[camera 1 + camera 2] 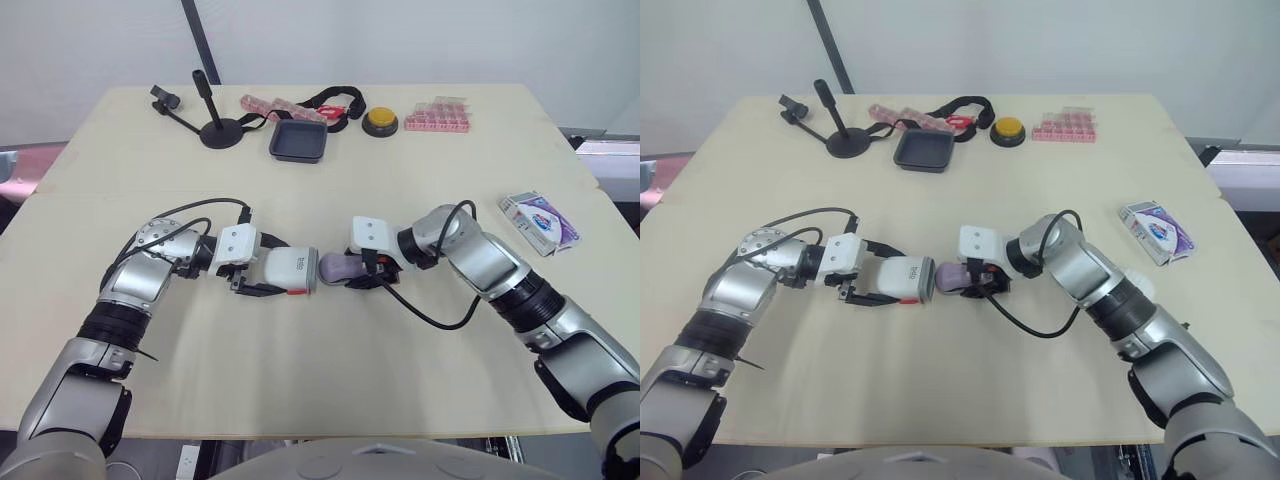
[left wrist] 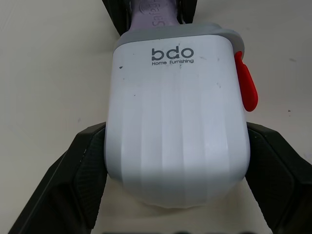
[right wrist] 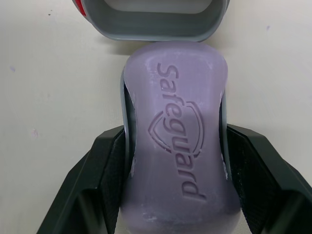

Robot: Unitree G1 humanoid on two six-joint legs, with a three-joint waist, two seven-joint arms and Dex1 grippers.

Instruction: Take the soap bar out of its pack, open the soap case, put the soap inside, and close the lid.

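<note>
A: Left eye view, frame centre: the left gripper [image 1: 280, 268] clamps the white soap case [image 1: 296, 272]; the right gripper [image 1: 352, 270] holds the purple soap bar [image 1: 333, 268] at its mouth.

B: Left wrist view: fingers [image 2: 73, 180] squeeze stiff, smooth sides.

A: Right wrist view: fingers [image 3: 87, 195] pinch the soap tray's long edges; probably slick, firm.

A pale table [image 1: 300, 380] spreads under the left gripper [image 1: 285, 272]; well beyond it a white wall [image 1: 400, 40] rises, crossed by a dark slanted pole [image 1: 200, 40].
</note>
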